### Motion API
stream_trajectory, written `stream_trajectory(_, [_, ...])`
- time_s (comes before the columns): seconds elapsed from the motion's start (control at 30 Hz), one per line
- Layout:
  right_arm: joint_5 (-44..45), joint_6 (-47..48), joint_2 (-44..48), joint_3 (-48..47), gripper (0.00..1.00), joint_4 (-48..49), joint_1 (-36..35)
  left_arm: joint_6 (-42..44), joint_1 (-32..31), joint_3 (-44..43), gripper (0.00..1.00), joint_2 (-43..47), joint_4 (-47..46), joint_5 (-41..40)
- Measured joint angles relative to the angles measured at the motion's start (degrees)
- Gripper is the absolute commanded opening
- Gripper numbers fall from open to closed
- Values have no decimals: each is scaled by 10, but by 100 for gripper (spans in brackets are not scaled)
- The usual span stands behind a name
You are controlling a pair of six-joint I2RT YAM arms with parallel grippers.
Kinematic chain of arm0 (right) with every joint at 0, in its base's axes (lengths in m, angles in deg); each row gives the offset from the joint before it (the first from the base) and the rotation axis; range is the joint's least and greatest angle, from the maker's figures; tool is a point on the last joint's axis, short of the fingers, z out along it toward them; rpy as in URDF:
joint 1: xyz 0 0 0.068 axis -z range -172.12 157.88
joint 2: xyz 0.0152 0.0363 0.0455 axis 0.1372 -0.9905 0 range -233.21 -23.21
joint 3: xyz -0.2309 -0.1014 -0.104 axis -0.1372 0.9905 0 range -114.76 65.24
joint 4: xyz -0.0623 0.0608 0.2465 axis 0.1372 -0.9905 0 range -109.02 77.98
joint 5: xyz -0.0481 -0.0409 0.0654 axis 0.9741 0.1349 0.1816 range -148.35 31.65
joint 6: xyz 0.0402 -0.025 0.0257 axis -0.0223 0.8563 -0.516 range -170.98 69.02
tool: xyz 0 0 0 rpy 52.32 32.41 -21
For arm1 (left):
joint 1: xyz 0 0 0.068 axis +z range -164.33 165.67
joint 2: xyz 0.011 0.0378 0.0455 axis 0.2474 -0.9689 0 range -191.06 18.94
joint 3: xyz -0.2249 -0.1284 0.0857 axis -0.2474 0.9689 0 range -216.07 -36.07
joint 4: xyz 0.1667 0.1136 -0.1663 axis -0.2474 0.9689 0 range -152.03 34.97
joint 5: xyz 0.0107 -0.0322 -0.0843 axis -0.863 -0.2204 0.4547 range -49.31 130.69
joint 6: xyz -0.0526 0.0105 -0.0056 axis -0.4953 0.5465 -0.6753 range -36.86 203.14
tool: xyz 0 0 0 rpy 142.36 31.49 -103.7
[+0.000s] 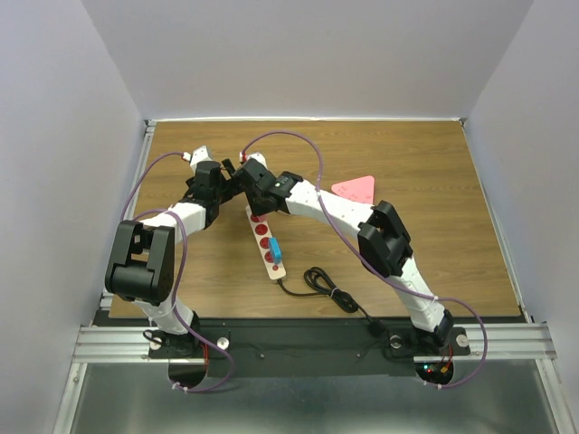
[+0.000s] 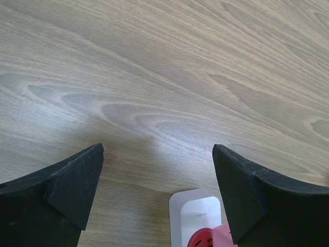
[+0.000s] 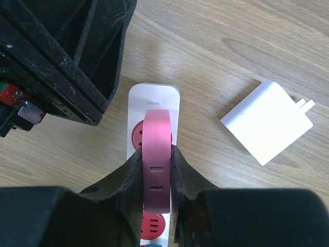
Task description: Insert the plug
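We see the right end effector (image 3: pixel 156 153) clenched on the pink plug (image 3: pixel 157 126), gripping it by its two sides directly over the far end of the white power strip (image 3: pixel 153 95), where it covers part of a red socket (image 3: pixel 136 135); we cannot tell whether its pins are seated. The left end effector (image 2: pixel 158 152) hangs released, fingers spread wide, over the worktop (image 2: pixel 154 62) just past that same end of the strip. A white adapter (image 3: pixel 267 121) lies flat near the strip, apart from it
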Motion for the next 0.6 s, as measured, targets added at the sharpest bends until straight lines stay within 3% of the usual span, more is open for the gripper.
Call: stream_trajectory(0.6, [-3, -2, -11, 6, 0, 16, -3, 0, 3, 9, 99, 0, -5, 6])
